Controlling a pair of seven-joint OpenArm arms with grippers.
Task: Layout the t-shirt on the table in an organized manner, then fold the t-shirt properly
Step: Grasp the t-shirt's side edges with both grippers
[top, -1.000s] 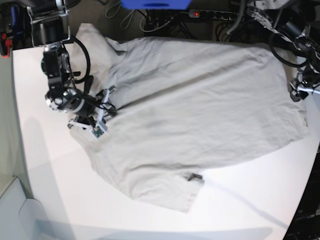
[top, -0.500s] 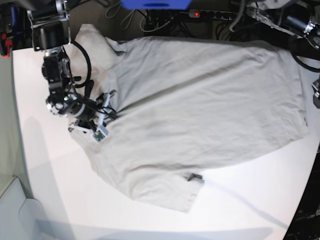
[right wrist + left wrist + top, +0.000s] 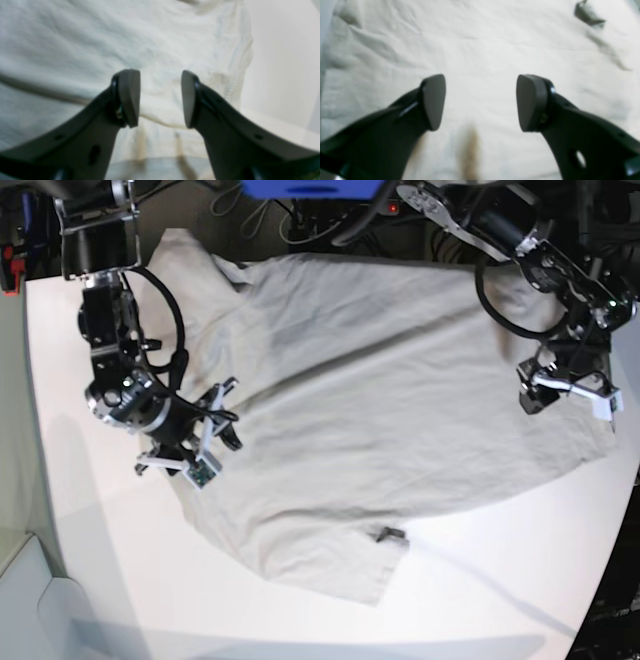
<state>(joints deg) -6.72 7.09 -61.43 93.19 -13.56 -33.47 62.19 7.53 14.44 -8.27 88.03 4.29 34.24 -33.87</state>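
left wrist: left gripper (image 3: pixel 480 102) spread, empty, above the wrinkled shirt (image 3: pixel 480 45).
right wrist: right gripper (image 3: pixel 160 98) spread over a hem beside the table (image 3: pixel 282 75).
base: shirt lies flat, long axis left-right; cables (image 3: pixel 320 220) beyond the far edge.

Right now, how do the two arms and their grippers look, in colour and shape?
Both arms are black metal with silver joint housings and looping black cables. The left gripper has two black curved fingers ending in flat, rounded dark grey pads. The right gripper has the same build, with small holes in the fingers. In the base view, each wrist carries a small white bracket.
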